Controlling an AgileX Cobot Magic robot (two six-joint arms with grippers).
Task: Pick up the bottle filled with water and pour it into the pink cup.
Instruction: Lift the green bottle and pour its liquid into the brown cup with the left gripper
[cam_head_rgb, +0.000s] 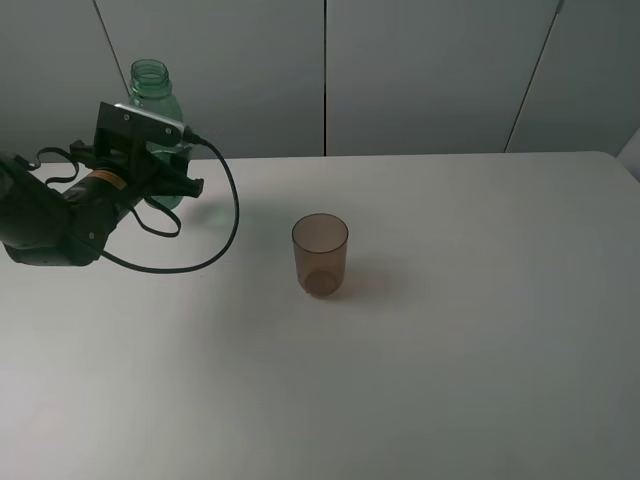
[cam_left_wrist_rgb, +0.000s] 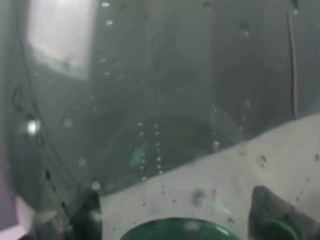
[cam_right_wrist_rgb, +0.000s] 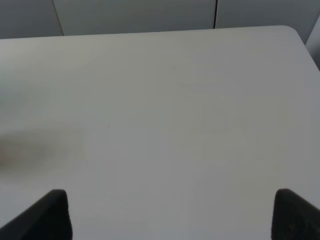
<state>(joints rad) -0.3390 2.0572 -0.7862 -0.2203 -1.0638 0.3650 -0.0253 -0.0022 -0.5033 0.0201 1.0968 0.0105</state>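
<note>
The green bottle (cam_head_rgb: 152, 88) stands upright at the far left of the white table (cam_head_rgb: 480, 330), uncapped, its lower half hidden behind my left arm. My left gripper (cam_head_rgb: 170, 185) is around the bottle's body. In the left wrist view the wet translucent bottle (cam_left_wrist_rgb: 150, 100) fills the frame, and my left gripper (cam_left_wrist_rgb: 182, 215) has a dark finger pressed on each side of it. The pink cup (cam_head_rgb: 320, 255) stands upright and empty at the table's middle, well right of the bottle. My right gripper (cam_right_wrist_rgb: 172, 215) is open and empty over bare table; it is out of the exterior view.
A black cable (cam_head_rgb: 225, 215) loops from the left wrist over the table between bottle and cup. Grey wall panels (cam_head_rgb: 420, 70) stand behind the table's far edge. The table's right corner (cam_right_wrist_rgb: 295, 32) shows in the right wrist view.
</note>
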